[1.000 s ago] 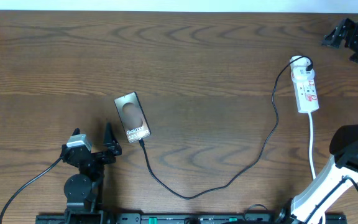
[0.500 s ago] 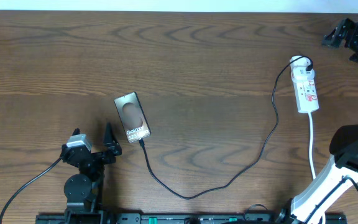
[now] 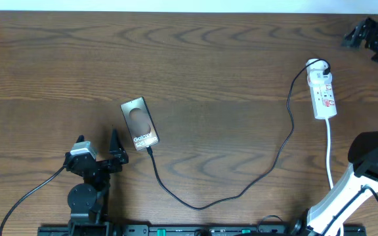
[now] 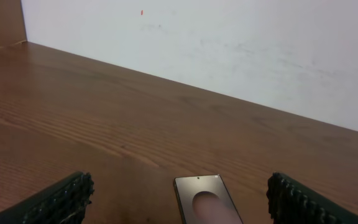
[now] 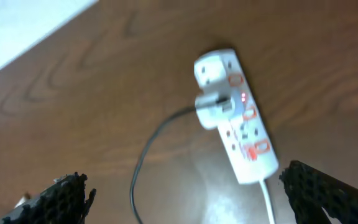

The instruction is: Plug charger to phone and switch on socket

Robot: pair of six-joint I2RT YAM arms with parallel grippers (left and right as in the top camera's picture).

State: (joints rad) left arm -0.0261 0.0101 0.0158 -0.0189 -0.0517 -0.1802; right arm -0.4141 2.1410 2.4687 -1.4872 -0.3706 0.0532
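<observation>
The bronze phone (image 3: 140, 123) lies face up on the wooden table, left of centre. It also shows in the left wrist view as the phone (image 4: 207, 202), ahead between my fingers. The black charger cable (image 3: 199, 207) meets the phone's near short edge, loops across the table and runs up to the white socket (image 3: 322, 88) at the right. My left gripper (image 3: 98, 143) stands open just left of the phone, holding nothing. My right gripper (image 5: 188, 199) hangs open above the socket (image 5: 241, 118), whose red marks and white adapter plug (image 5: 213, 106) show, with the cable (image 5: 143, 162) leaving it.
The socket's white cord (image 3: 330, 151) runs toward the near edge beside the right arm's base (image 3: 373, 157). The left arm's base (image 3: 84, 196) and its black lead sit at the near left. A white wall (image 4: 229, 50) backs the table's far edge.
My right gripper has drifted slightly toward the far right corner. The left gripper, phone, cable and socket have not moved.
</observation>
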